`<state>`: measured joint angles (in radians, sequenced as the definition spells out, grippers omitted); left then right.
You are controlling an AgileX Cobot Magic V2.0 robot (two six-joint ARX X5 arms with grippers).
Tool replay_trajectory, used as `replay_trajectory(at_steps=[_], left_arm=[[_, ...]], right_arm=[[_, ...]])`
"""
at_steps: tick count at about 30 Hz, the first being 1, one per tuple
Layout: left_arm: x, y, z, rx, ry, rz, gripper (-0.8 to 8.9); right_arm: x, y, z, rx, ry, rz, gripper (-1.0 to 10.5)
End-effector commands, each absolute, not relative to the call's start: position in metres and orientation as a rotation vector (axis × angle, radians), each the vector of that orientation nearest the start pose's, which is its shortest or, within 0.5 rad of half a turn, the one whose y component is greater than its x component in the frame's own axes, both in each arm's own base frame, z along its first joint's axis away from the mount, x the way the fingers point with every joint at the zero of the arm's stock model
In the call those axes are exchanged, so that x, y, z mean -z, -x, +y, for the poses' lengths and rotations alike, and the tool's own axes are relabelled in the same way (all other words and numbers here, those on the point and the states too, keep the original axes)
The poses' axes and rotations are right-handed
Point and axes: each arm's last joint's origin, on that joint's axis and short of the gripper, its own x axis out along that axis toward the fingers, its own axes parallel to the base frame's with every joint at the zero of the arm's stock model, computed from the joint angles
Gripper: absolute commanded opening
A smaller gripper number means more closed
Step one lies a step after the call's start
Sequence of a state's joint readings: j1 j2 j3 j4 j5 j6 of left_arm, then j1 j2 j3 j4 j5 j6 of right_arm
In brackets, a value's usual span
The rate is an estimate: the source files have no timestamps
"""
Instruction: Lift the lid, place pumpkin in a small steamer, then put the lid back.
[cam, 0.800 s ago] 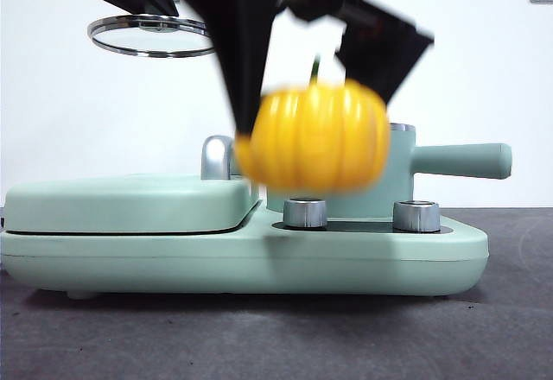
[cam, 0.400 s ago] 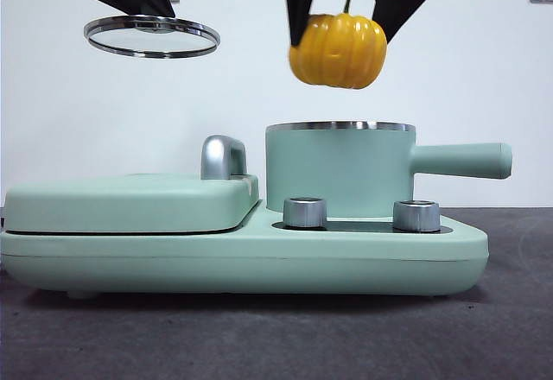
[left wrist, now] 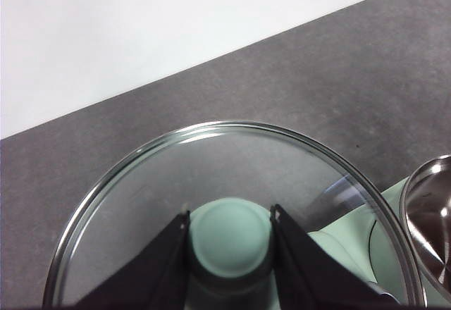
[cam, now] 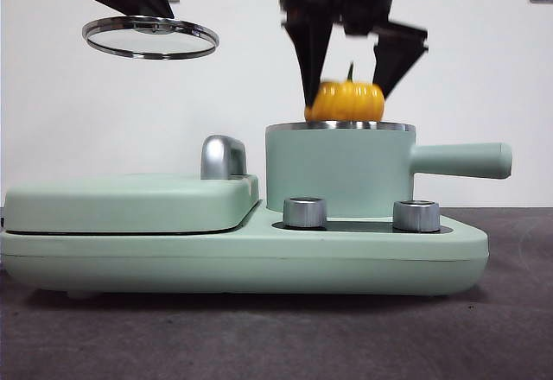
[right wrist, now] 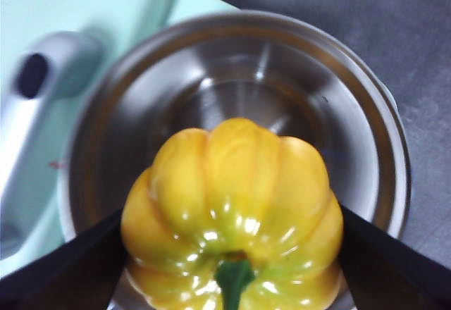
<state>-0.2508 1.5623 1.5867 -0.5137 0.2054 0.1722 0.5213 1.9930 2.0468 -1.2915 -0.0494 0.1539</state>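
The pumpkin point(cam: 347, 101) has come down since half a second ago: it hung clear above the pot then, and now its lower half sits sunk behind the chrome rim of the small steamer point(cam: 339, 171), only the top and the green stem showing. The right gripper point(cam: 347, 95) holds it from both sides, jaws closed against its ribs, and from the wrist the pumpkin point(right wrist: 232, 215) hangs over the shiny steel inside of the pot point(right wrist: 239, 113). Off to the other side the left gripper point(left wrist: 230, 236) is clamped on the mint knob of the lid point(left wrist: 232, 204), keeping it high in the air point(cam: 150, 36), well apart from the pot, above the flat green cover point(cam: 130, 203) with its chrome handle point(cam: 223, 157)
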Motion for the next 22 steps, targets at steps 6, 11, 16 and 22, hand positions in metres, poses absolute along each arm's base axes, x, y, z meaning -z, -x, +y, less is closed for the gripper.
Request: replay_trajectory(at_steps=[6,11,16,22], left_arm=[[-0.399,-0.336,-0.093,0.490,-0.176,0.401,0.16],[-0.399,-0.336,-0.093,0.490,-0.176,0.402,0.16],[-0.399,-0.336,-0.093,0.490,-0.176,0.403,0.15],[-0.399,-0.336,-0.093,0.490,-0.175,0.404,0.16]], right_arm=[[-0.290,-0.367,0.220,-0.403,0.197,1.303,3.6],[-0.271,-0.372,0.225,-0.393,0.216,1.353,3.6],[-0.258,-0.375,0.227,-0.379,0.230,1.392,3.6],[-0.258,-0.375,0.226,-0.364,0.240,1.399,3.6]])
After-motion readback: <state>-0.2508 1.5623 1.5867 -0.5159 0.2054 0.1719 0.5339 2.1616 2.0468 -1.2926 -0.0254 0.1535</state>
